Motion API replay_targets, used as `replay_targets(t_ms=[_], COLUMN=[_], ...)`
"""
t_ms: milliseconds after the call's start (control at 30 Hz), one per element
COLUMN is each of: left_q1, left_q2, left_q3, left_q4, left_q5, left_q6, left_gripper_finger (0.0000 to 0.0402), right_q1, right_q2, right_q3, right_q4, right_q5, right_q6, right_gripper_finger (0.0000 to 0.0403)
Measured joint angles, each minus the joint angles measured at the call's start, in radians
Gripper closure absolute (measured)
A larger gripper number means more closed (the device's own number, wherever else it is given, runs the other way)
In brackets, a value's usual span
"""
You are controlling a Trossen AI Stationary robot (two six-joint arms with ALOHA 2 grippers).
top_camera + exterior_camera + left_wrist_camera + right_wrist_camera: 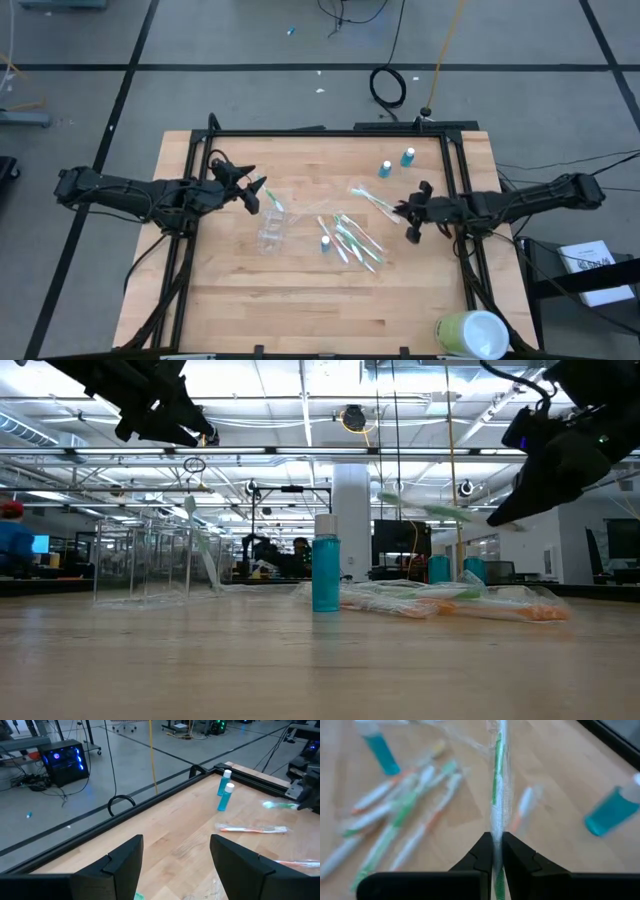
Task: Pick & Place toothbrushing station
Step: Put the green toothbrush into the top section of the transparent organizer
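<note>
Wooden bench (300, 300) seen from above: left end effector (256, 194) spread wide over the clear cup (271, 228), right end effector (408, 212) beside scattered toothbrushes (350, 240). Low view: a blue tube (326, 575) stands upright. Right wrist view: fingers (482, 852) pinch a wrapped toothbrush (498, 775).

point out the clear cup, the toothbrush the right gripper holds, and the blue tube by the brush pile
clear plastic cup (271, 227), high view, its side wall
held toothbrush (497, 775), right wrist view, its green-striped handle
blue tube (326, 575), low view, its blue body
</note>
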Motion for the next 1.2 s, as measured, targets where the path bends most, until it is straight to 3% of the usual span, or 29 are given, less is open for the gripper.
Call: replay_targets(t_ms=[133, 400, 533, 667, 900, 1200], left_q1=[0.0, 0.0, 0.0, 0.0, 0.0, 0.0], left_q2=[0.0, 0.0, 0.0, 0.019, 0.115, 0.286], left_q3=[0.0, 0.0, 0.0, 0.0, 0.0, 0.0], left_q4=[0.001, 0.004, 0.006, 0.079, 0.276, 0.542], left_q5=[0.0, 0.0, 0.0, 0.031, 0.219, 0.254], left_q6=[-0.018, -0.048, -0.069, -0.068, 0.154, 0.35], left_gripper_finger=[0.0165, 0.0165, 0.0165, 0.0165, 0.0165, 0.0165], right_q1=[-0.019, -0.064, -0.088, -0.106, -0.109, -0.109], right_q2=[-0.051, -0.052, -0.052, -0.046, 0.007, 0.119], right_q3=[-0.066, -0.226, -0.286, -0.295, -0.297, -0.297], right_q4=[0.158, 0.654, 0.84, 0.872, 0.932, 1.043], right_q5=[-0.071, -0.243, -0.272, -0.272, -0.292, -0.325], right_q6=[-0.051, -0.193, -0.206, -0.205, -0.189, -0.177], right_gripper_finger=[0.0385, 0.0385, 0.0385, 0.0385, 0.0385, 0.0385])
